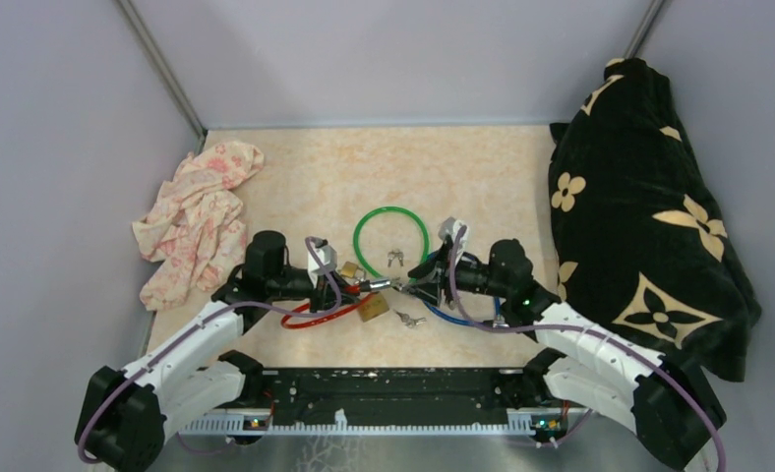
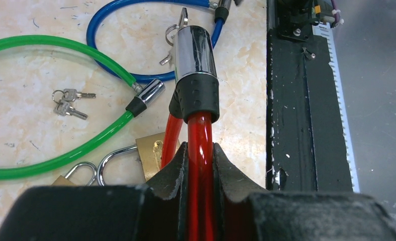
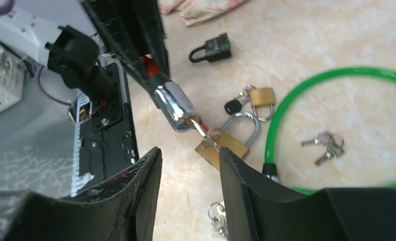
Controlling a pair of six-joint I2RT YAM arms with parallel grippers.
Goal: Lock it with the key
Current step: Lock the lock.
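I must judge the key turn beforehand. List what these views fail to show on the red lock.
Right wrist: the key in the chrome lock head is blurred; depth and turn unreadable.
Left wrist: the head's keyhole face points away from the camera.
Top external: the key is too small to tell.
Left wrist: the red cable leaves the frame inside the left gripper; its loop is cut off.

Right jaws gape before key [image 3: 202,133] in cable lock [image 3: 173,106].
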